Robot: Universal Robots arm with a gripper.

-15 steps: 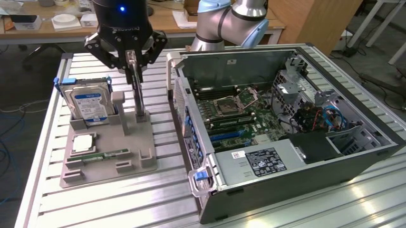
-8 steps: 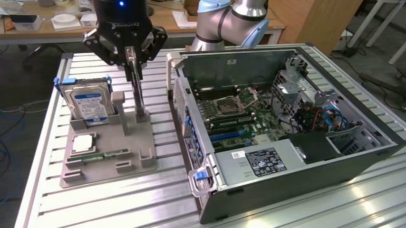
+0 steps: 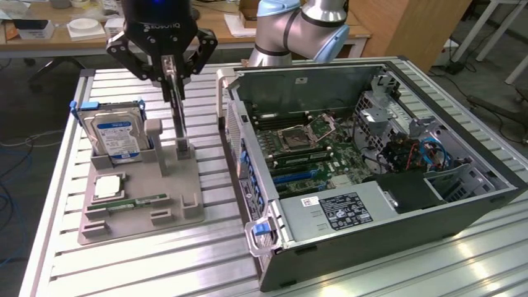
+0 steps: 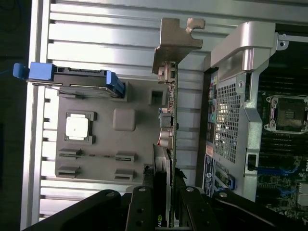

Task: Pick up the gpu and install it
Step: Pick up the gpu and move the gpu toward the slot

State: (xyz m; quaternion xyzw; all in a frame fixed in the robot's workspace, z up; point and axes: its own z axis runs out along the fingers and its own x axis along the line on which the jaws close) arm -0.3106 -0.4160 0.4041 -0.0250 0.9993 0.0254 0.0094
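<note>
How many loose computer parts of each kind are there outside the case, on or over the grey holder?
Hard drive: 1
Processor chip: 1
Memory stick: 1
Graphics card: 1
Total: 4
</note>
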